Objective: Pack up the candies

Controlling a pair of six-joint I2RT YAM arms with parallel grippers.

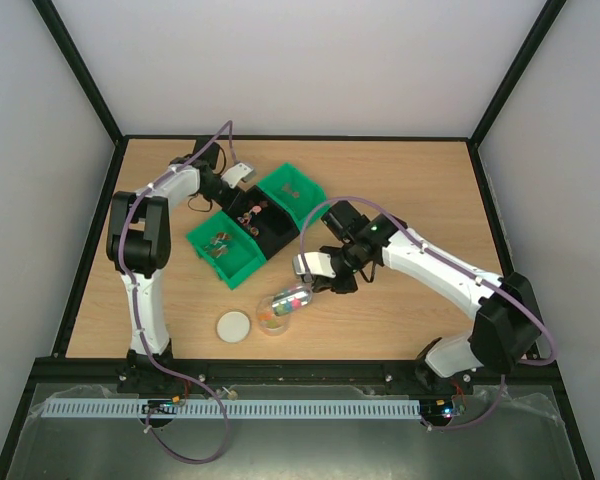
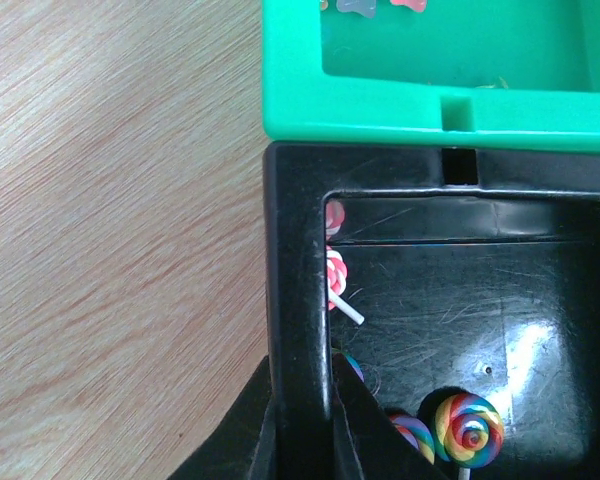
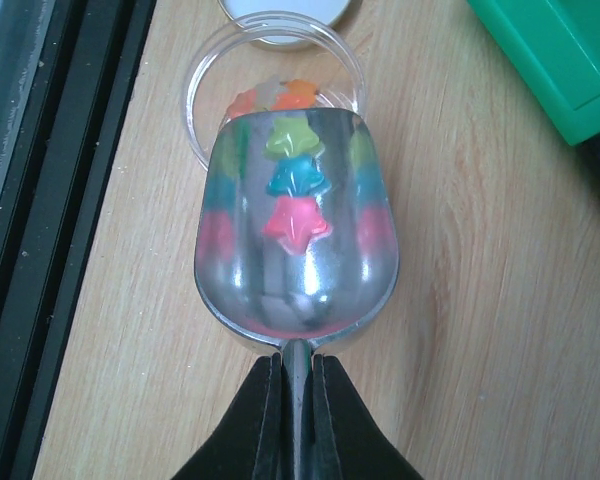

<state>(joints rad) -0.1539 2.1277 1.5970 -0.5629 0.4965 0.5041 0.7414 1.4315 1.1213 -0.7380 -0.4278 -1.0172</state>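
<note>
My right gripper (image 3: 297,400) (image 1: 332,268) is shut on the thin handle of a metal scoop (image 3: 295,290). Three star-shaped candies (image 3: 296,215), green, blue and pink, lie in the scoop's bowl. The scoop's lip hangs over the small clear jar (image 3: 202,85) (image 1: 277,310), where more candies (image 3: 280,97) show. My left gripper (image 2: 300,430) (image 1: 248,205) is shut on the side wall of the black bin (image 2: 298,300), one finger inside and one outside. Above it sits the green bin (image 2: 380,100) with a few candies (image 2: 358,5) at the view's top edge.
Swirled lollipops (image 2: 470,428) lie in the black bin (image 1: 270,228). Green bins (image 1: 225,250) (image 1: 292,190) flank it on either side. The jar's white lid (image 1: 234,326) lies left of the jar. A black rail (image 3: 40,200) runs along the near table edge.
</note>
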